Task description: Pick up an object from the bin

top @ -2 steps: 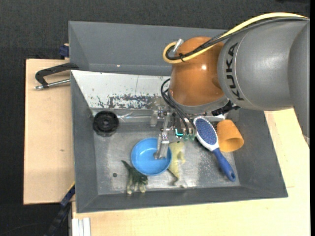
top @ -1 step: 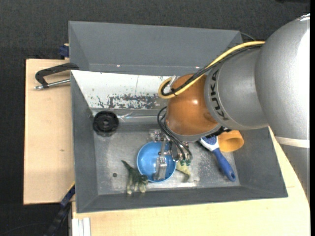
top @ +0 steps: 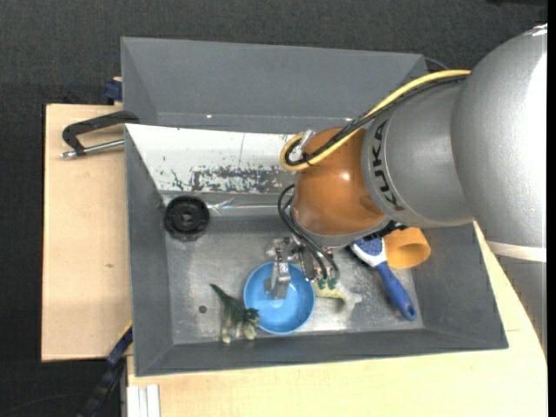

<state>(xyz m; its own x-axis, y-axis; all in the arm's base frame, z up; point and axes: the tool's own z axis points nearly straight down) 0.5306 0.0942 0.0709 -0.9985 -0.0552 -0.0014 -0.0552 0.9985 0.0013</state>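
your gripper [top: 294, 276] hangs low in the bin [top: 156, 259], under the arm's orange wrist cover [top: 334, 189]. from this camera you cannot tell how far it is open or whether it has hold of anything. its metal tip overlaps the upper rim of a blue bowl [top: 276, 307] and seems to touch it or dip just inside, though you cannot be sure of contact. the bowl is small, round and bright blue, and it stands upright with its mouth up and its hollow showing. it sits on the bin floor close to the edge nearest the camera, about midway along that edge. it lies directly under the gripper, with most of its body showing on the gripper's near and left side. just left of the bowl, touching or almost touching its rim, you have a small green toy dinosaur [top: 233, 314], toward the near left corner. just right of the bowl lies a pale yellowish thing [top: 337, 296], too small to name. further right, a brush [top: 395, 287] with a blue handle lies slanted toward the near right corner, and an orange cup [top: 408, 248] lies on its side beside the brush head. a black round thing [top: 185, 216] rests well apart, by the far left corner of the floor.
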